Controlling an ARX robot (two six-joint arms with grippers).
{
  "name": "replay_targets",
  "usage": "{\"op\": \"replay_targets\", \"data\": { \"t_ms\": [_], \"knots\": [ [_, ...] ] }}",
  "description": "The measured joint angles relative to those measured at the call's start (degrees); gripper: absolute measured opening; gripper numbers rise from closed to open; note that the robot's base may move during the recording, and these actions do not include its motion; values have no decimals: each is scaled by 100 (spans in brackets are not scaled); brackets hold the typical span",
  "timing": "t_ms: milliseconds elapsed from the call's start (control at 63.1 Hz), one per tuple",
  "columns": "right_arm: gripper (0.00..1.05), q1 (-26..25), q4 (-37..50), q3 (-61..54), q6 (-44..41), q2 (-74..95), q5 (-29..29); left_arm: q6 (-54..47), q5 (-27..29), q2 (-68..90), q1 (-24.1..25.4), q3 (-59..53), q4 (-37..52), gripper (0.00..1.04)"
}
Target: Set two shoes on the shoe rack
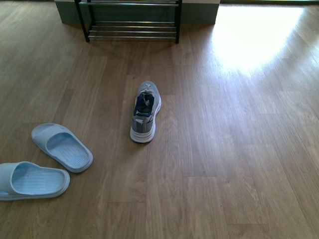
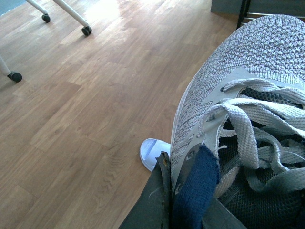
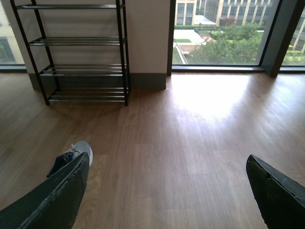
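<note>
My left gripper point(image 2: 178, 179) is shut on the navy collar of a grey sneaker point(image 2: 248, 95) and holds it above the floor, toe toward the shoe rack point(image 2: 244, 12). A second grey sneaker point(image 1: 145, 112) stands on the floor mid-room, toe toward the rack point(image 1: 132, 30); neither arm shows in the front view. It also shows in the right wrist view point(image 3: 82, 149), partly behind one finger. Two pale blue slides point(image 1: 62, 147) point(image 1: 32, 180) lie at the front left; one slide's tip point(image 2: 153, 152) shows under the held sneaker. My right gripper point(image 3: 167, 162) is open and empty, facing the rack point(image 3: 81, 43).
The rack stands against a white wall with a grey baseboard point(image 3: 147, 80). A large window point(image 3: 219, 33) casts a bright patch on the wood floor point(image 1: 254, 35). Castered white legs point(image 2: 86, 31) stand off to one side in the left wrist view.
</note>
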State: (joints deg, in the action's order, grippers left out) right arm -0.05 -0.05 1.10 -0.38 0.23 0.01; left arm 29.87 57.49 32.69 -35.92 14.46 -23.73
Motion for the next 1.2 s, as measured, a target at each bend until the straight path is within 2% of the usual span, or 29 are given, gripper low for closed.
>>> {"op": "replay_targets", "data": {
  "t_ms": [1204],
  "knots": [
    [96, 0, -2, 0, 0, -2, -2, 195, 13, 4, -44, 0, -35, 1]
  ]
}}
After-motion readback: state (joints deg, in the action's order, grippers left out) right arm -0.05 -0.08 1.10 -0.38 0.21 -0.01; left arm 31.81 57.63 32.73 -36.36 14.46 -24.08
